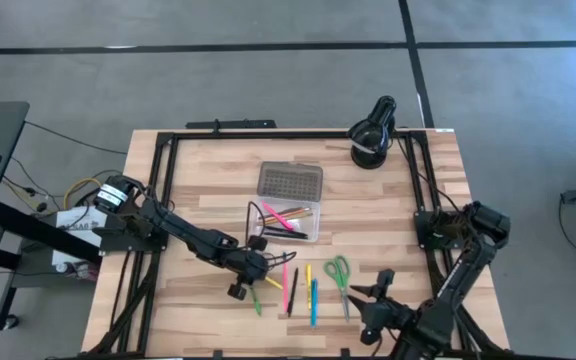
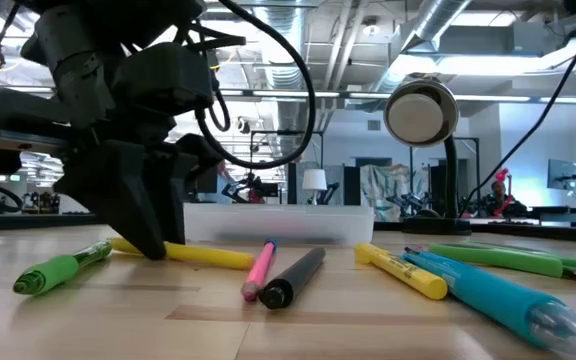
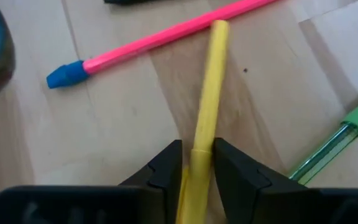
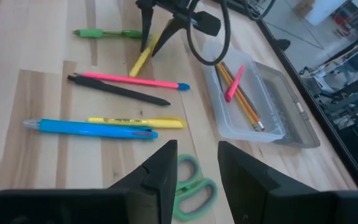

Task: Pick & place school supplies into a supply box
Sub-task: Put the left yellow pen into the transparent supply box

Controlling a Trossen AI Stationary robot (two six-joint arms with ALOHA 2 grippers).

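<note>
My left gripper (image 3: 197, 163) is down at the table just in front of the supply box (image 1: 290, 203), its two dark fingers (image 3: 166, 167) standing either side of a yellow highlighter (image 3: 207, 93) that lies flat on the wood. The jaws are narrowed to little more than the highlighter's width and look to be touching it on both sides; I judge this a grip just closing, and the highlighter is not yet lifted.

The highlighter looks light, thin and stiff, with a smooth plastic barrel that could slip or swivel between flat fingers. I have it near one end, so the long free part may droop or swing; a hold nearer the middle would carry steadier. It is unlikely to break under a gentle squeeze.

A pink pencil (image 3: 166, 34) with a blue eraser tip lies just beyond the yellow highlighter's far end, and a green pen (image 3: 337, 140) lies near on the other side.

The supply box is a clear tray with its grey dotted lid (image 1: 290, 180) folded open behind it. It already holds a few pencils, orange and pink among them, lying lengthwise, with room left.

My right gripper (image 4: 197, 165) hovers at the table's near right, jaws apart and holding nothing, above the green-handled scissors (image 4: 194, 186). A blue marker (image 4: 92, 129), another yellow highlighter (image 4: 135, 121) and a black pen (image 4: 120, 90) lie loose on the table
</note>
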